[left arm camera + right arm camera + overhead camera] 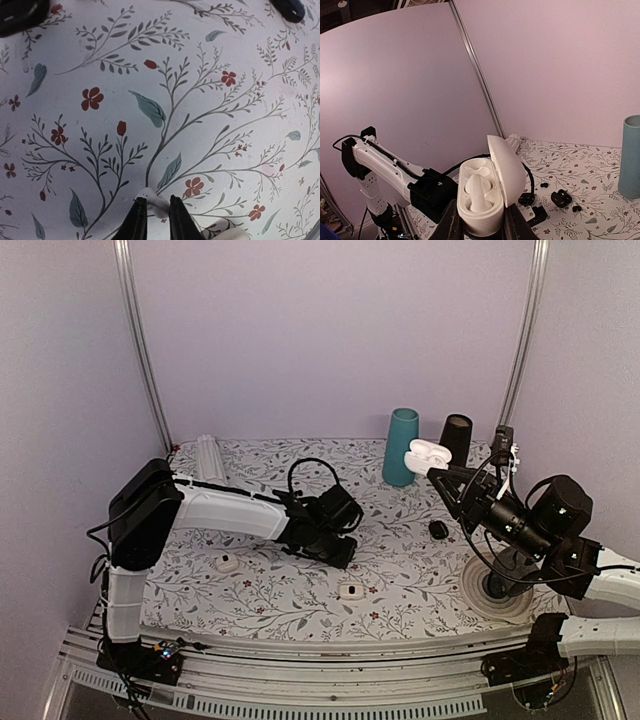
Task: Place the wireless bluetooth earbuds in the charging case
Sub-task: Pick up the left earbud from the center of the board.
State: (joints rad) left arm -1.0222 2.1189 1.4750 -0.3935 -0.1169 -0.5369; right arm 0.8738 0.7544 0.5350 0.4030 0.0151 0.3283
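1. Step in hand, by the look of it: bringing a bud to the opened case. Charging case (476, 220) clamped at its base between the right fingers (449, 227), held up off the table (300, 590) just right of the teal cup (402, 447), about level with its rim. Lid flipped open.
2. Seated bud (479, 192) standing in one well of the case. Other well not readable from here.
3. Left fingers (136, 222) nearly pressed together, seemingly pinching a white earbud (149, 194) at the tips. Low over the table, well left of the teal cup and nearer the arm bases.
4. Next move, as judged: lift the left arm clear, carry the earbud across toward the teal cup, line it up over the free well, lower, then let go. Right arm to hold the case steady. Fine alignment needed, since the raised lid crowds one side of the opening.
5. Room and edges: black cup (456, 437) just right of the teal cup, close behind the case. Back wall right behind both. Small black piece (438, 529) on the table right of and nearer than the teal cup. Bare patterned table from the left fingers up to the teal cup.
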